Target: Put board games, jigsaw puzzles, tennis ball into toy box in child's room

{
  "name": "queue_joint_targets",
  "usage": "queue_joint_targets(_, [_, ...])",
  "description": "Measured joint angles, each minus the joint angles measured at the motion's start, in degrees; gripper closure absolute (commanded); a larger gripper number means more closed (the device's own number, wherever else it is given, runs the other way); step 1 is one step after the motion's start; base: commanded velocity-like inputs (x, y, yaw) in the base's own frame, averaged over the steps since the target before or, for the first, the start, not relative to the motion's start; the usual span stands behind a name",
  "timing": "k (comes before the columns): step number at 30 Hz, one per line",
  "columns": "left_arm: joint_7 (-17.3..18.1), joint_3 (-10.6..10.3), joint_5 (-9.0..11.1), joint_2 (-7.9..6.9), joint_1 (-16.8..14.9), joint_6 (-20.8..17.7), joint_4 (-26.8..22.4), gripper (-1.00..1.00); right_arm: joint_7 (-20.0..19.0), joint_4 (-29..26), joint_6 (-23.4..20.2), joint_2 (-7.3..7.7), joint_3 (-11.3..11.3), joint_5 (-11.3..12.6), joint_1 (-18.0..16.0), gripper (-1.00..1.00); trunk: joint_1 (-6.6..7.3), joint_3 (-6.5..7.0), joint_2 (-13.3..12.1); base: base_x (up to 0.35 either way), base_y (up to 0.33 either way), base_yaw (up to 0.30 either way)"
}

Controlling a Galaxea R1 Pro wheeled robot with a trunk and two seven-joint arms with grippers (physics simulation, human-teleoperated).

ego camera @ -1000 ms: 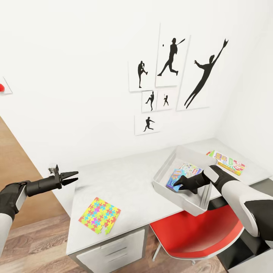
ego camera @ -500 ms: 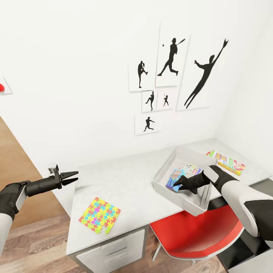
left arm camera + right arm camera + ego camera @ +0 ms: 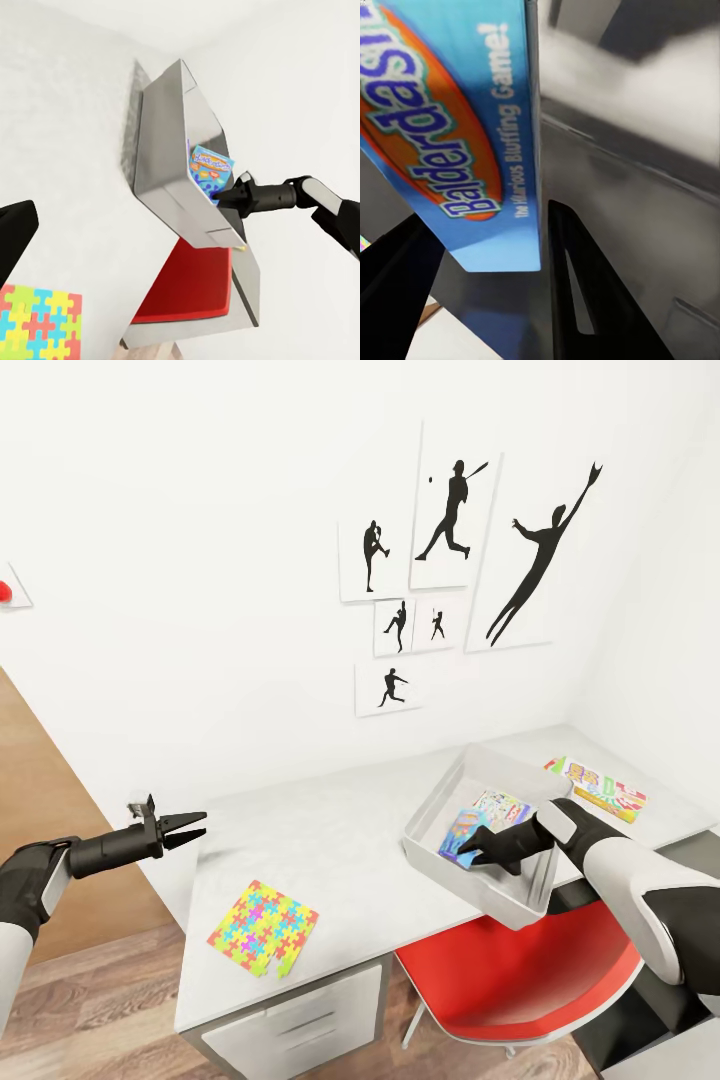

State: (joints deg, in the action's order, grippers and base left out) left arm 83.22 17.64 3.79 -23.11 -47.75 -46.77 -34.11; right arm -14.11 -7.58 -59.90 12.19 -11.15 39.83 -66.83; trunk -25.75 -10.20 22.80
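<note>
The right gripper (image 3: 470,850) has hardly moved over the last sec; it is inside the toy box (image 3: 428,852) on the table (image 3: 340,840). Its fingers look spread, blue board game (image 3: 450,135) between them, prob. just let go. Left gripper (image 3: 190,825) hovers, fingers wide open. One jigsaw puzzle (image 3: 263,927) and the SKIP BO game (image 3: 597,784) wait outside.

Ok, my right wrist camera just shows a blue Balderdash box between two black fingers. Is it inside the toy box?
Observer: Yes. The right gripper has the Balderdash box down inside the toy box, standing tilted.
Operator: Anything else in there?
Observer: Another board game lies flat on the bottom.
Operator: What's outside?
Observer: A jigsaw puzzle lies near the front edge of the table, and a colourful board game lies beyond the toy box.
</note>
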Motion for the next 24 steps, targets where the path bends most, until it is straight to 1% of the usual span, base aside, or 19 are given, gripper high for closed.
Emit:
queue_joint_targets(1, [0.0, 0.0, 0.0, 0.0, 0.0, 0.0, 0.0, -1.0, 0.0, 0.0, 0.0, 0.0, 0.0, 0.0, 0.0, -1.0, 0.0, 0.0, 0.0, 0.0, 0.0, 0.0])
queue_joint_targets(24, [0.0, 0.0, 0.1, 0.0, 0.0, 0.1, 0.0, -1.0, 0.0, 0.0, 0.0, -0.01, 0.0, 0.0, 0.0, -1.0, 0.0, 0.0, 0.0, 0.0, 0.0, 0.0])
